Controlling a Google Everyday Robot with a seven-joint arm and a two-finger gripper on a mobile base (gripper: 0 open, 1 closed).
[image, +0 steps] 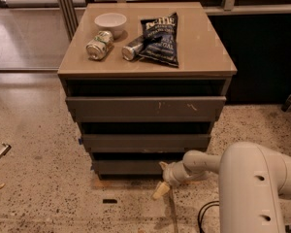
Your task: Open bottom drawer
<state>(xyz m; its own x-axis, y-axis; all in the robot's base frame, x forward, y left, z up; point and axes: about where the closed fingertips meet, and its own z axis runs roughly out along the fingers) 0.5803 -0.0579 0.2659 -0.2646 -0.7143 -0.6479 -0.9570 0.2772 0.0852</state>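
Note:
The bottom drawer (128,167) is the lowest and smallest dark grey front of the three-drawer cabinet, plain and without a handle. I see no tray behind it. My gripper (160,179) is low at the drawer's right end, just above the floor. Its cream fingers are spread apart, the upper fingertip (162,166) in front of the drawer front's right half and the lower one (158,191) hanging towards the floor. It holds nothing.
The mid-sized front (145,142) and the scratched top front (145,108) stand above. On the cabinet top (203,57) lie a white bowl (110,22), two cans (99,45) and a chip bag (160,39). My white arm housing (259,188) fills the lower right. A cable (203,215) lies on the speckled floor.

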